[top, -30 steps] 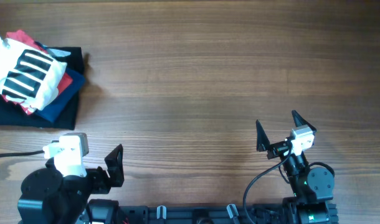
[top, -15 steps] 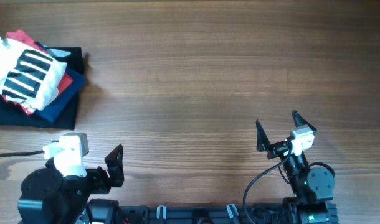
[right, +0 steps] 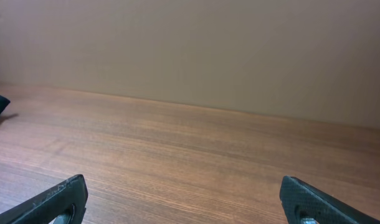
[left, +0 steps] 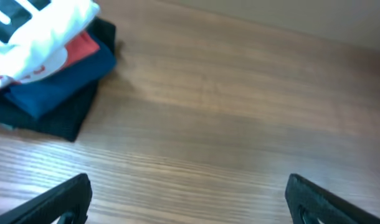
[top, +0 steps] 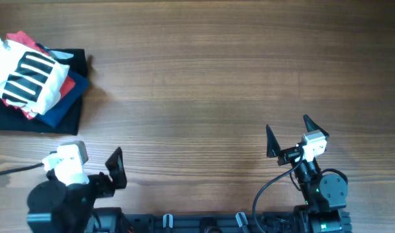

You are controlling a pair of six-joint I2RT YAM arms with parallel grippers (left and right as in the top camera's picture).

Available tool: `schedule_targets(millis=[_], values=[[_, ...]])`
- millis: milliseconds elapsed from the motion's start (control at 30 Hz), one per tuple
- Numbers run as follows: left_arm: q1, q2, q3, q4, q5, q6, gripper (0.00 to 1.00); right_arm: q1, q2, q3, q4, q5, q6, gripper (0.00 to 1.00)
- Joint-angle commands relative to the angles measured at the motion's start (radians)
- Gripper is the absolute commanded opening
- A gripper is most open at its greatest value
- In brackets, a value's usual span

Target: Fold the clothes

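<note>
the white t-shirt [top: 26, 81] with its block of black stripes lies crumpled on top of a pile at the far left of the worktop [top: 204, 77], and its left part runs out of the overhead view. under it a red shirt [top: 69, 84] shows at the right side, then a folded navy garment [top: 63, 107], then a folded black garment [top: 35, 122] at the bottom that reaches nearest to the robot. the black garment's right edge stands just clear of the bare wood. from that edge the worktop is open wood all the way to the right side and to the far side of the overhead view.

the left end effector [left: 189, 190] sits at the near left, released, its two dark fingers [left: 62, 199] spread wide over bare wood with nothing between them. the pile is far and left of it, well apart. a black cable [top: 10, 170] runs off to the left beside this arm.

the right end effector [top: 289, 129] sits at the near right, also released and spread wide, grasping nothing, well apart from the pile. in its wrist view the wood reaches a plain beige wall [right: 196, 50] at the far edge.
</note>
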Motion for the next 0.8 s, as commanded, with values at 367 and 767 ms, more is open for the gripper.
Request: schedule_targets(millis=[367, 767], values=[[0.03, -0.324, -0.741, 0.983, 0.039, -0.005, 1.0, -0.004, 0.001, -0.001, 0.003, 0.006, -0.019, 1.0], [0.015, -0.324, -0.864, 1.013, 0.032, 0.024, 1.0, -0.004, 0.001, -0.001, 0.003, 0.006, -0.019, 1.0]])
